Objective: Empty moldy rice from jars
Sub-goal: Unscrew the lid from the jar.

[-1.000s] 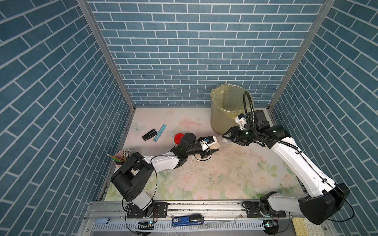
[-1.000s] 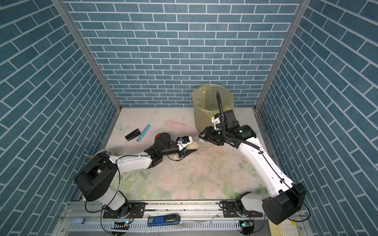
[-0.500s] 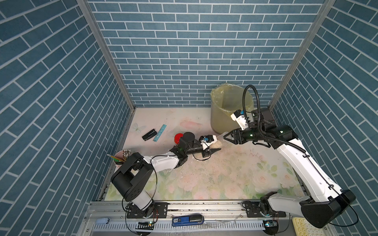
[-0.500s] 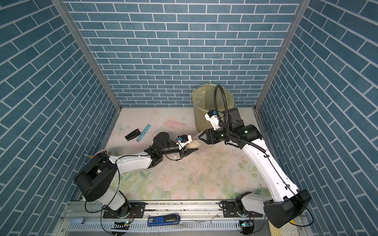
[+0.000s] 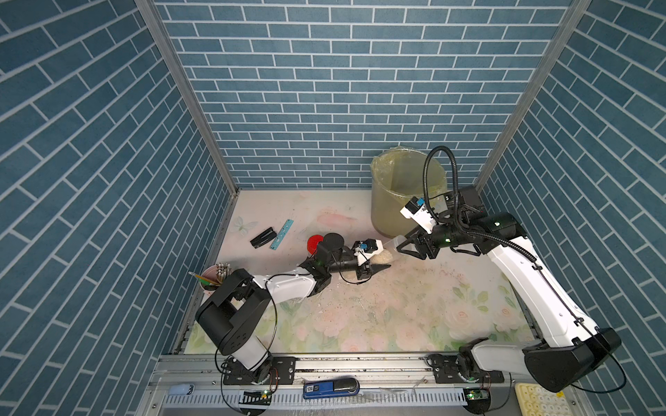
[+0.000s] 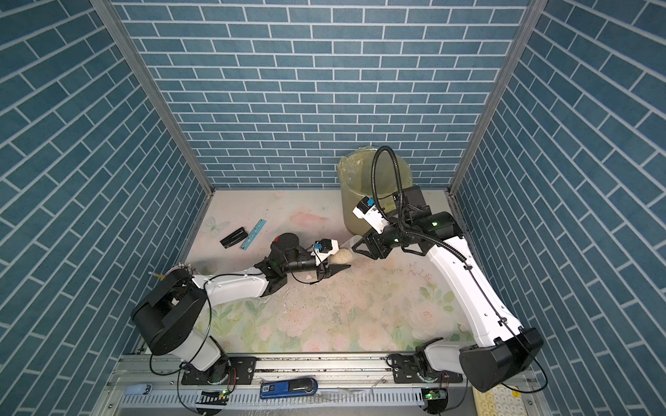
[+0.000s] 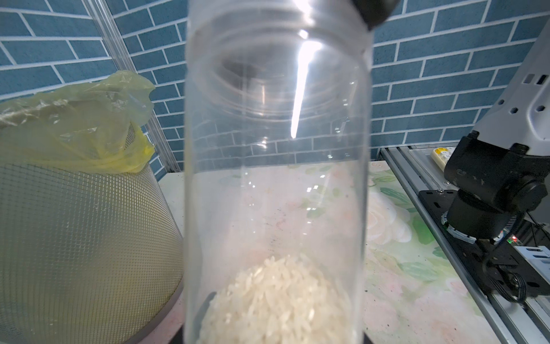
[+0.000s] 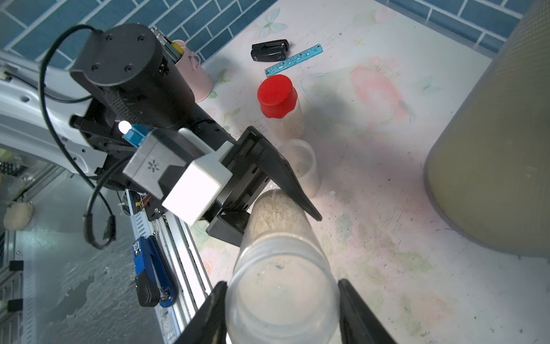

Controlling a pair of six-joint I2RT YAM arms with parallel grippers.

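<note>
Fingers of left gripper and right gripper pinch jar ends, bin wall close beside

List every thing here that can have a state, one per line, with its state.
held jar: tilted, open, some rice inside
left gripper: shut on held jar's base
right gripper: shut on its mouth end
red-capped jar: upright, capped
third jar: upright, almost empty
bin: upright, open-topped, bag-lined
pencil cup: upright
</note>
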